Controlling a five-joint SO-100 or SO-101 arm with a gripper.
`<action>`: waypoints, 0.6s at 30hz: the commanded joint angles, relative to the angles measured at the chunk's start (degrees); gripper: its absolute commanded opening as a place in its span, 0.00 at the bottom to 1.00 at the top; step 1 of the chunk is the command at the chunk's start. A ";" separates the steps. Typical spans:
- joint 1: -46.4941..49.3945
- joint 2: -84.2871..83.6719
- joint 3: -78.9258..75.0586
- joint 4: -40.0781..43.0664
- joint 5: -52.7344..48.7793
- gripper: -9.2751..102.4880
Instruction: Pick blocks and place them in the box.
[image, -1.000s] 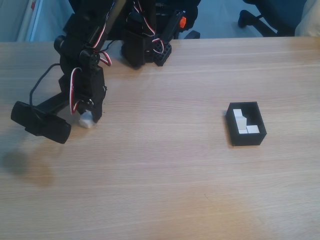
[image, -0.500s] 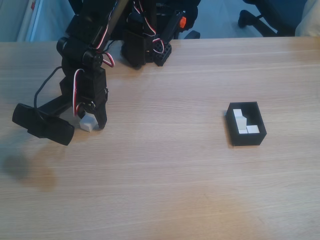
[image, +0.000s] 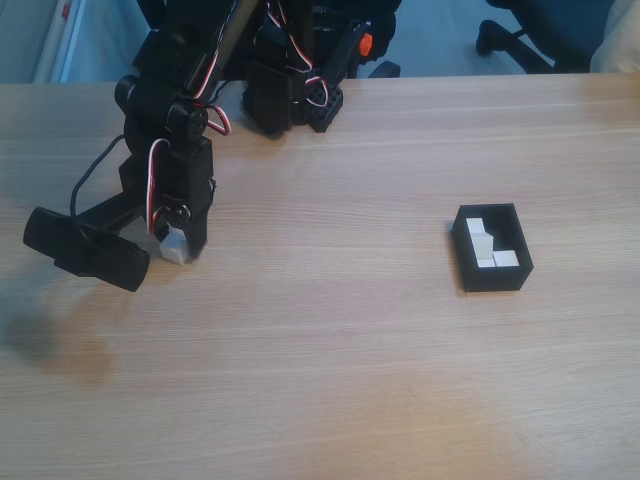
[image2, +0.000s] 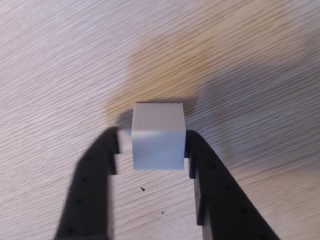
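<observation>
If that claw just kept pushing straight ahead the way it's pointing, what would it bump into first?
The gripper points down at the table with a white block between its fingers. It would likely press the block, then its fingertips, into the wood; how near they are is unclear.

No text, label, brand, number or sign can be read in either view. The small white plain cube (image2: 157, 142) shows blank faces in the wrist view, and the small black open-topped box (image: 492, 275) carries no marking on its walls in the fixed view. The light wooden table (image: 350, 380) shows grain alone. A red and white patch at the fixed view's top left edge is too small to read.
</observation>
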 joint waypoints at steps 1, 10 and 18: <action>-0.35 0.44 -1.41 -0.35 0.53 0.11; -4.13 8.44 -0.44 6.24 0.79 0.08; -28.21 31.11 2.46 16.52 16.00 0.08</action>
